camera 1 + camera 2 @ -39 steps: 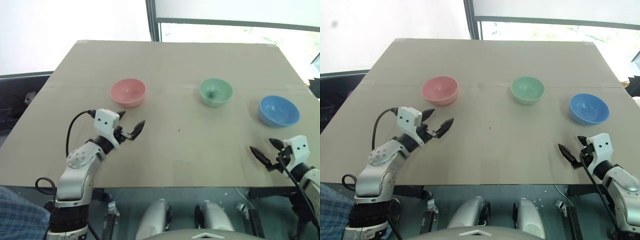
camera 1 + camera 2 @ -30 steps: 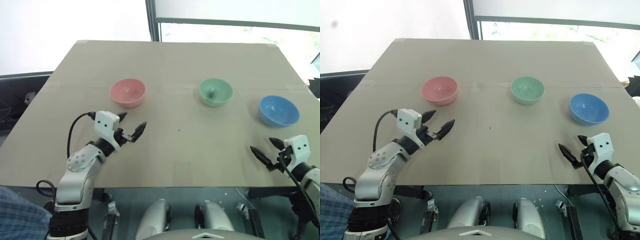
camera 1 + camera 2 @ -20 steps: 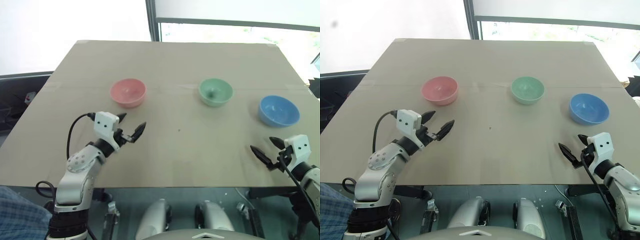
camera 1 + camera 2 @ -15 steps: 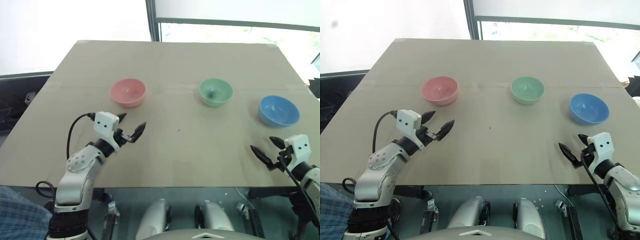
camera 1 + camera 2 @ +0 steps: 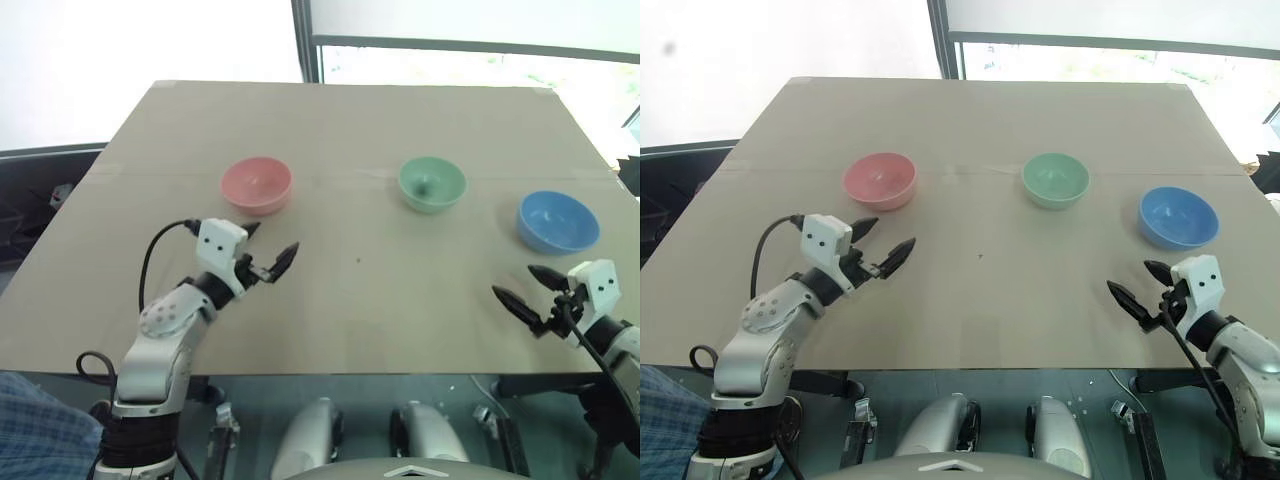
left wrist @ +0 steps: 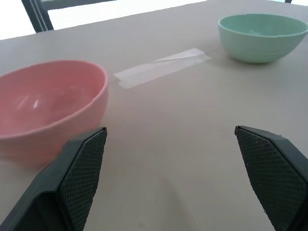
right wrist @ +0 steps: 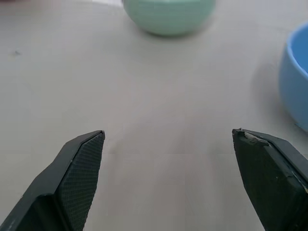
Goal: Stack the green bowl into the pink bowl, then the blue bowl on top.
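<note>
Currently green bowl sits mid-counter, between pink bowl and blue bowl. Looks light, rigid, glossy-slick; pinch the rim. Left gripper and right gripper fingers apart, empty.

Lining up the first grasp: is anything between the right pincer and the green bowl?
Nothing visible. Bare table lies between the open right pincer and the green bowl. The blue bowl sits off to that pincer's right.

The right hand has lifted and shifted left, away from the near edge; the left hand has edged slightly forward and right.
</note>
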{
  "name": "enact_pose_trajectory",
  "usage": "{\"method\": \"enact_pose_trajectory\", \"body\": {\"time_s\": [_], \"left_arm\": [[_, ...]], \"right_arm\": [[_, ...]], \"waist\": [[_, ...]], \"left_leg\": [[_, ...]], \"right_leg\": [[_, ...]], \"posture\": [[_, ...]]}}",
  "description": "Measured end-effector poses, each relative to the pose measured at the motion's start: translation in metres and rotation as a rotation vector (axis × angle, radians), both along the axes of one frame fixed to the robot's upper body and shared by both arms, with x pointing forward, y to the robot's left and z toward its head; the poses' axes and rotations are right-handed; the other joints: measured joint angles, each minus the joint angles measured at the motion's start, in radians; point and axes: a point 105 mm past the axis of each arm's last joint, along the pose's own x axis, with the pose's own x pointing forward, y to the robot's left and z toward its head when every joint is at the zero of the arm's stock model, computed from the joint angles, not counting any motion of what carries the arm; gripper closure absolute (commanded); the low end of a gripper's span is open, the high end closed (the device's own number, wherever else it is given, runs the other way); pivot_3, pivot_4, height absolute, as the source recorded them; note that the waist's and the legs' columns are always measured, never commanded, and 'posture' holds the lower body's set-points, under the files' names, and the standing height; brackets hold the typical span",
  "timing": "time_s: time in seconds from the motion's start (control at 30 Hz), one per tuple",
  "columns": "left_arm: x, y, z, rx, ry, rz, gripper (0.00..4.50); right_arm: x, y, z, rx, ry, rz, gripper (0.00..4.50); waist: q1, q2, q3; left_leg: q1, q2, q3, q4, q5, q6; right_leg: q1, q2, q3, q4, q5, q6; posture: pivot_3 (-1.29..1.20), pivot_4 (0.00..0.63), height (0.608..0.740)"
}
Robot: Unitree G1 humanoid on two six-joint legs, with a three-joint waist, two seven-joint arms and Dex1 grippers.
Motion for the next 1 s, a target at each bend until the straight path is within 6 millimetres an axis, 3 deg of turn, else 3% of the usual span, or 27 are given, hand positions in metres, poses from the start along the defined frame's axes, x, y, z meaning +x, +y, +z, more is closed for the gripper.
{"method": "enact_pose_trajectory", "body": {"time_s": [0.13,0.37,0.6,1.0], "left_arm": [[0.017,0.005,0.017,0.083,-0.072,0.082,0.00],[0.052,0.022,0.020,0.194,-0.046,0.199,0.00],[0.063,0.030,0.005,0.261,0.022,0.209,0.00],[0.071,0.021,0.007,0.293,0.012,0.160,0.00]], "right_arm": [[0.000,0.021,0.027,0.005,-0.048,0.101,0.06],[0.010,0.047,0.071,0.020,-0.152,0.174,0.06],[0.007,0.067,0.073,0.022,-0.127,0.230,0.06],[0.008,0.067,0.075,0.005,-0.130,0.221,0.06]], "waist": [[0.000,0.000,0.000],[0.000,-0.002,0.001],[0.001,-0.002,0.001],[-0.001,-0.003,0.001]], "left_leg": [[0.000,0.000,0.000,0.000,0.000,0.000],[-0.001,0.000,0.000,0.000,0.000,0.000],[-0.002,-0.001,0.000,0.000,0.001,-0.001],[-0.002,-0.001,0.000,0.001,0.001,-0.001]], "right_leg": [[0.000,0.000,0.000,0.000,0.000,0.000],[0.000,0.001,-0.001,0.000,0.000,0.000],[-0.001,0.000,-0.001,-0.002,0.000,0.000],[-0.001,0.000,-0.001,-0.001,0.000,0.000]], "posture": [[0.00,0.150,0.740],[0.00,0.150,0.740],[0.00,0.150,0.740],[0.00,0.150,0.740]]}}
